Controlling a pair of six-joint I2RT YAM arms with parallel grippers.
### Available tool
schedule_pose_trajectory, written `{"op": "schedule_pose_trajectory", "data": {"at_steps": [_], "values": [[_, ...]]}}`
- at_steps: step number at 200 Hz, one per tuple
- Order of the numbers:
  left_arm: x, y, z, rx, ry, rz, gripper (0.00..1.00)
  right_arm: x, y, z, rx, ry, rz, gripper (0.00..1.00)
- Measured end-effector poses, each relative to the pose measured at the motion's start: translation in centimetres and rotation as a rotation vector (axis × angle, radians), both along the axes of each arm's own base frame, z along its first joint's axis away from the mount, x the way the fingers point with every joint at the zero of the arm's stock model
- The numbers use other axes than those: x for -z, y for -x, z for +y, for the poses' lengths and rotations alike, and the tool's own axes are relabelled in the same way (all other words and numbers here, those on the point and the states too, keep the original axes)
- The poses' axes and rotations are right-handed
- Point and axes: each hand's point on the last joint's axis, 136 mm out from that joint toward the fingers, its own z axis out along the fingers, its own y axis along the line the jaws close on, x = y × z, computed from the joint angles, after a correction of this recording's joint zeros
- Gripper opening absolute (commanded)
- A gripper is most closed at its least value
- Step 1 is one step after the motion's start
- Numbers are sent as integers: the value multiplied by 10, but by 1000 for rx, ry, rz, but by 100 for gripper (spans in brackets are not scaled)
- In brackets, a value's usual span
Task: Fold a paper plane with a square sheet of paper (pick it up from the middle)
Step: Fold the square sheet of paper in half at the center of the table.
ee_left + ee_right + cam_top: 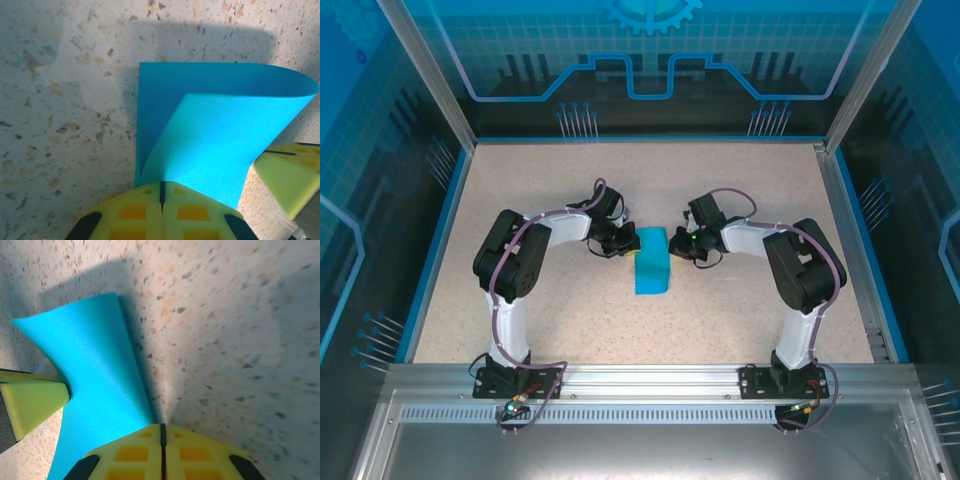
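Observation:
The square sheet of paper is bright blue and lies at the table's middle, doubled over on itself into a tall strip. In the left wrist view its upper layer curls up from the flat lower layer in a soft, uncreased bend. My left gripper is shut on the near edge of that raised layer. My right gripper is shut where the paper's edge runs into its jaws. From above, the left gripper and the right gripper face each other across the sheet's far end. No paper plane is in view.
The speckled beige tabletop is ringed by a blue rim and dark, blue-patterned walls. The right gripper's yellow finger shows close by in the left wrist view. The left one's finger shows in the right wrist view.

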Motion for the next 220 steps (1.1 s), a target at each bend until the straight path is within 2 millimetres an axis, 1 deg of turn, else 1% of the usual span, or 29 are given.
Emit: {"op": "schedule_pose_trajectory", "data": {"at_steps": [9,22,44,55,65,79,94,105,118,135,169,183,196,208,220], "values": [[0,0,0,0,-2,1,0,-5,-2,0,-4,1,-16,8],[0,0,0,0,-5,1,0,-16,-4,8,-29,-2,-46,8],[0,1,0,1,-11,3,0,-37,-11,33,-86,-27,-109,8],[0,0,0,0,-12,3,0,-44,-15,48,-112,-53,-128,8],[0,0,0,0,-14,3,0,-44,-20,58,-129,-75,-137,8],[0,0,0,0,-17,3,0,-33,-25,64,-134,-86,-124,8],[0,0,0,0,-18,3,0,-13,-23,62,-125,-78,-76,8],[0,0,0,0,-18,3,0,-2,-23,58,-115,-70,-51,8],[0,0,0,0,-18,3,0,4,-25,53,-100,-65,-37,8],[0,0,0,-1,-19,3,0,5,-31,44,-80,-59,-38,8],[0,0,0,0,-20,2,0,4,-46,21,-39,-23,-44,8],[0,0,0,0,-20,2,0,1,-56,7,-12,3,-61,8],[0,0,0,0,-20,2,0,-4,-62,-2,4,18,-77,9],[0,0,0,0,-20,3,0,-14,-63,-3,0,21,-99,9],[0,0,0,0,-20,3,0,-28,-61,4,-21,11,-132,9]]}}
